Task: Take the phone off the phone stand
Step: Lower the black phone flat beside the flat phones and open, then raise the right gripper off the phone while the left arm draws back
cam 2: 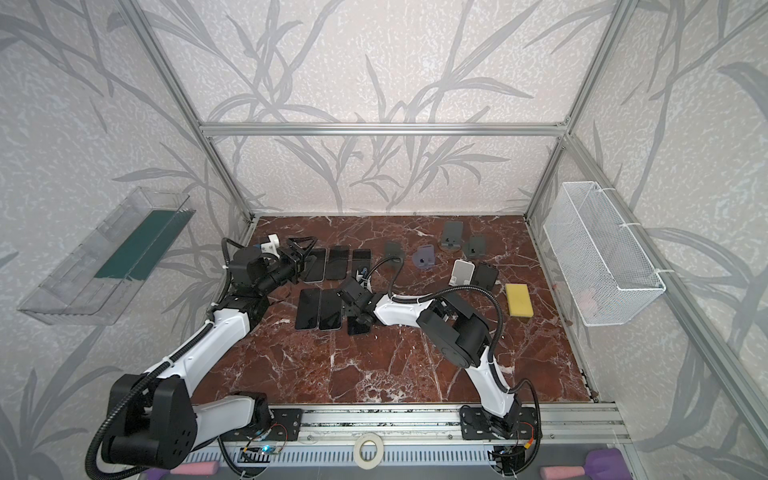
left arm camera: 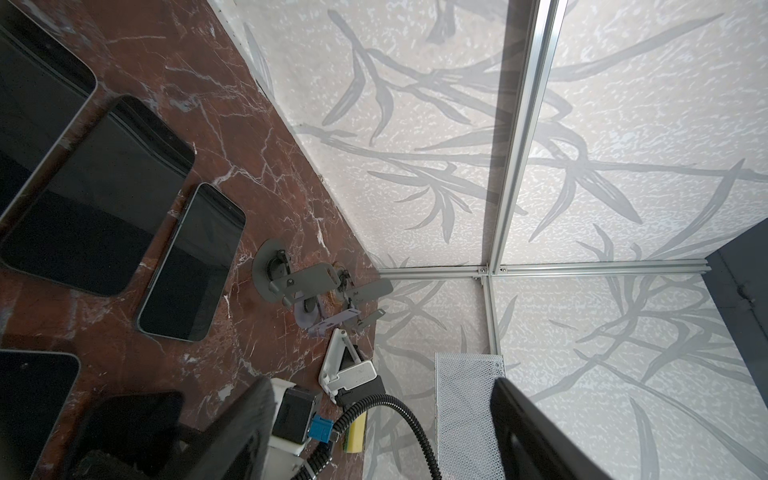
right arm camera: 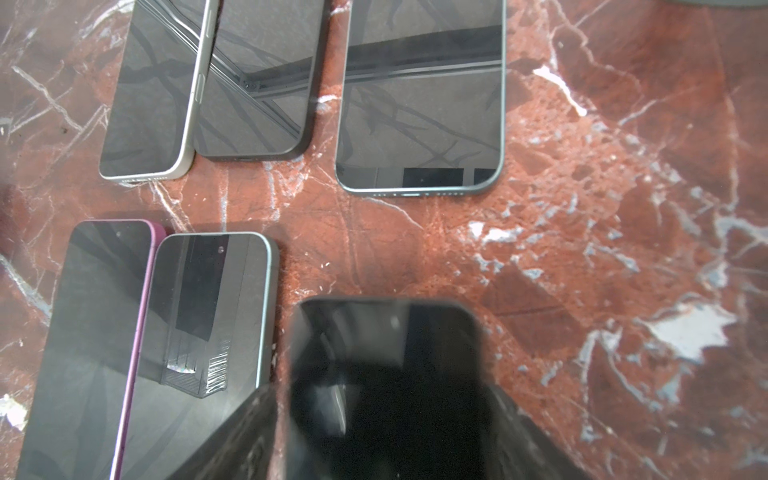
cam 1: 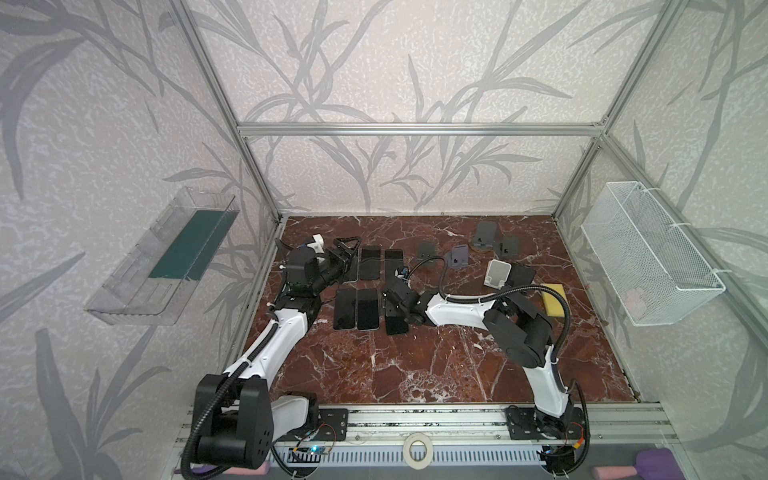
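Note:
A black phone (right arm camera: 386, 353) lies flat on the red marble table (cam 1: 415, 365), at the right end of the nearer row of phones (cam 1: 397, 326). My right gripper (right arm camera: 382, 390) is right over it, a finger on each side. The jaws are open, and a sliver of marble shows between one finger and the phone's edge. The white phone stand (cam 1: 496, 272) at the back right holds nothing. A dark slab (cam 1: 521, 276) leans beside it; I cannot tell what it rests on. My left gripper (cam 1: 347, 247) hovers open and empty at the far left, its fingers (left arm camera: 249, 424) wide apart.
Several other dark phones (cam 1: 370, 264) lie face up in two rows. Several grey stands (cam 1: 486, 232) stand empty at the back. A yellow sponge (cam 1: 555, 297) lies at the right. A white wire basket (cam 1: 648, 257) hangs on the right wall, a clear tray (cam 1: 166, 257) on the left wall.

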Controlling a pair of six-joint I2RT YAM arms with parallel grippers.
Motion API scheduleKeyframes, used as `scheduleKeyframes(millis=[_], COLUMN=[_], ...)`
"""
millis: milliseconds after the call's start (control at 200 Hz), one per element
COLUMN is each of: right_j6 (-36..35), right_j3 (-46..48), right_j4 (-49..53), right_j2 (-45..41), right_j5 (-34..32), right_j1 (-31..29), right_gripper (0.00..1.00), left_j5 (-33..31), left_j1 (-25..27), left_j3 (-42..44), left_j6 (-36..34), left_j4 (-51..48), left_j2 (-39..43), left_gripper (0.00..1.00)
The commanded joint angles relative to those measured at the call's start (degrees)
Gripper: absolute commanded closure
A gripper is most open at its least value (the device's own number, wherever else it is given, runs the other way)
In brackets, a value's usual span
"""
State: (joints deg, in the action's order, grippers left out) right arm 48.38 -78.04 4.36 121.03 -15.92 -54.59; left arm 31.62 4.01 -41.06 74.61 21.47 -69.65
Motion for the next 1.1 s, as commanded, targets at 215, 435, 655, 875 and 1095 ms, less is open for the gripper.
scheduleKeyframes(millis=[215,435,655,875,1095], right_j6=[4.15,-0.54,-9.31,-21.64,-34.93], right_j3=[3.7,6.02,7.98,13.24,20.81], right_j4=[7.52,6.82,8.08,7.86,5.03], right_j2=[1.47,-4.59,-16.67,-33.22,-50.51], right_j5=[1.82,-1.23,-5.36,-9.9,-11.2], right_j1=[-0.44,-0.41,-0.43,0.28,0.89], right_gripper=[0.22,0.23,0.22,0.2,0.12], left_j5=[0.71,1.13,0.54,-0.04,-6.93], left_j1=[-0.04,-0.04,0.01,0.2,2.33], left_j3=[0.63,0.5,-1.13,-3.9,-9.66], left_j6=[-0.3,-0.23,-3.92,-10.31,-25.23], left_j4=[1.15,1.73,-1.69,-6.81,-20.7], left_j2=[0.19,0.33,1.51,2.97,8.06], left_gripper=[0.18,0.18,0.18,0.18,0.18])
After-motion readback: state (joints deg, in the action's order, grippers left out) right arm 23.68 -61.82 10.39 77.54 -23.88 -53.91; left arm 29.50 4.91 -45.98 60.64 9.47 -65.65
